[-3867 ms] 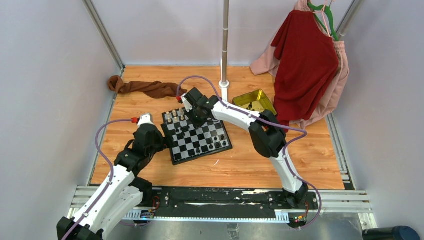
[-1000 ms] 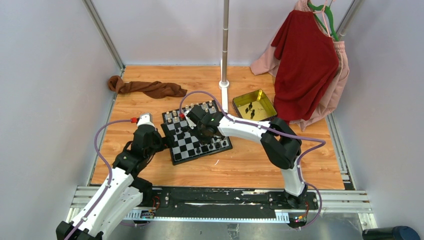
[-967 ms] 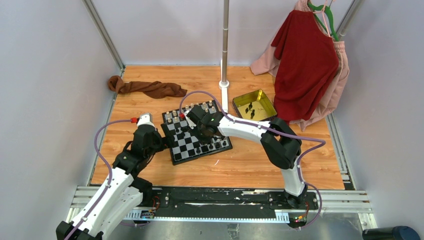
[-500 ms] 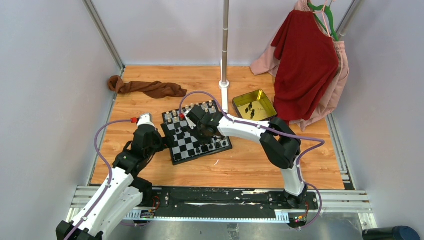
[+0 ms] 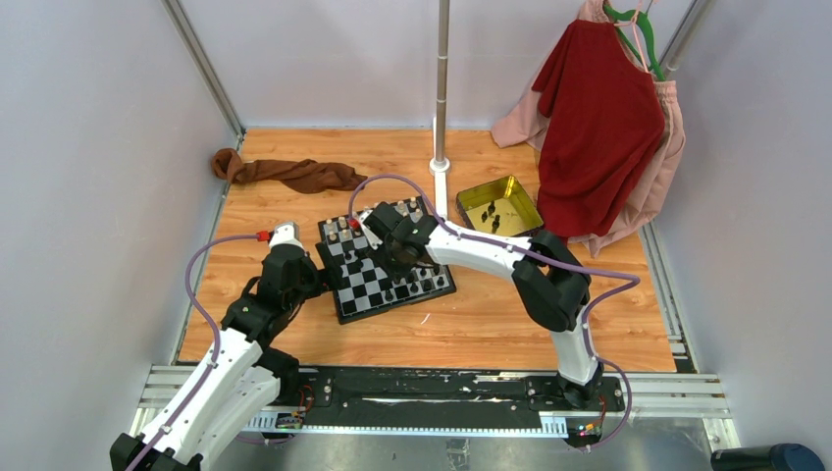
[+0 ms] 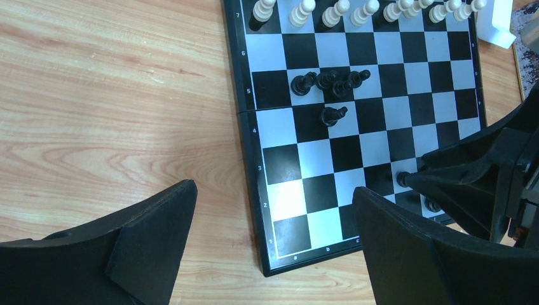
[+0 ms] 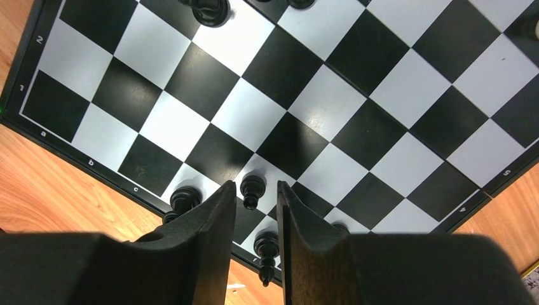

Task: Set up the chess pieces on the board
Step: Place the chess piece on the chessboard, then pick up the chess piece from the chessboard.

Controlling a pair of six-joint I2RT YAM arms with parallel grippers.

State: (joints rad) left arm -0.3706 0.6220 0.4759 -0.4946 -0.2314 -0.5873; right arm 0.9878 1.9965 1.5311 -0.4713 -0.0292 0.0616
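Observation:
The checkered board (image 5: pixel 368 289) lies on the wooden floor. Cream pieces (image 5: pixel 338 231) line its far-left edge, and they run along the top in the left wrist view (image 6: pixel 337 9). A cluster of black pieces (image 6: pixel 330 81) stands mid-board. My right gripper (image 5: pixel 392 257) hovers over the board's near-right rows. Its jaws (image 7: pixel 255 187) are narrowly open and empty. A black pawn (image 7: pixel 252 190) stands on the board just past the fingertips, with other black pieces (image 7: pixel 266 248) beside it. My left gripper (image 6: pixel 273 187) is wide open over the board's near-left corner.
A yellow-gold tin (image 5: pixel 481 186) with black pieces (image 5: pixel 491 211) sits to the right of the board. A brown cloth (image 5: pixel 285 172) lies far left. A metal pole (image 5: pixel 441 88) stands behind the board. Red and pink garments (image 5: pixel 603 128) hang at the right.
My right gripper moved from the board's far-left area to its near-right rows, and in the last half second it shifted slightly. The left arm has not moved.

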